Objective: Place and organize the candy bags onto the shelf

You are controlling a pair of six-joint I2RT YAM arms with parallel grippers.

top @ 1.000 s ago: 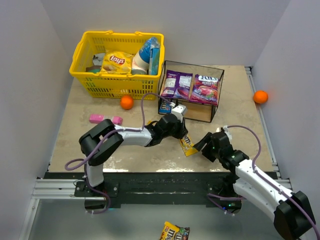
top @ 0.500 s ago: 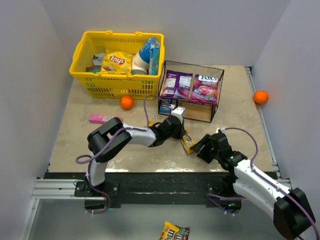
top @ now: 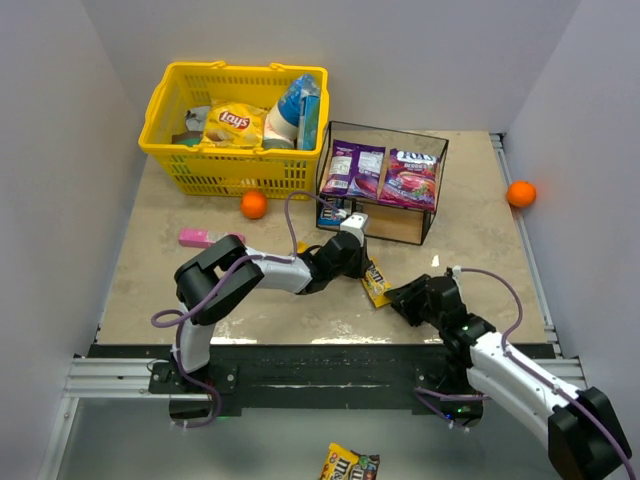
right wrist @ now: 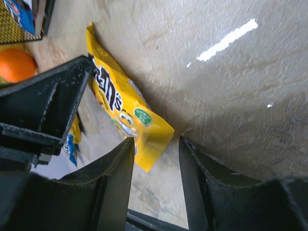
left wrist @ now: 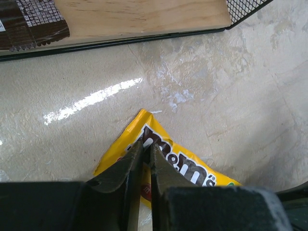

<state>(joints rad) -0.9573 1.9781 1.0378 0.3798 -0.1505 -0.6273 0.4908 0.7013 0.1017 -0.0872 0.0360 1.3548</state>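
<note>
A yellow M&M's packet lies on the table in front of the shelf. My left gripper is shut on its upper edge; in the left wrist view the nearly closed gripper pinches the packet. My right gripper is open at the packet's lower right corner; in the right wrist view that corner sits between the spread gripper fingers. Two purple bags lie on the shelf's top board. A blue packet and a brown packet sit on the lower board.
A yellow basket with a Lays bag stands at the back left. One orange ball lies by the basket, another at the right wall. A pink pack lies at the left. An M&M's packet lies on the floor below the table.
My right gripper has moved left and lower, up to the yellow packet's corner. My left gripper has moved down, still holding the packet.
</note>
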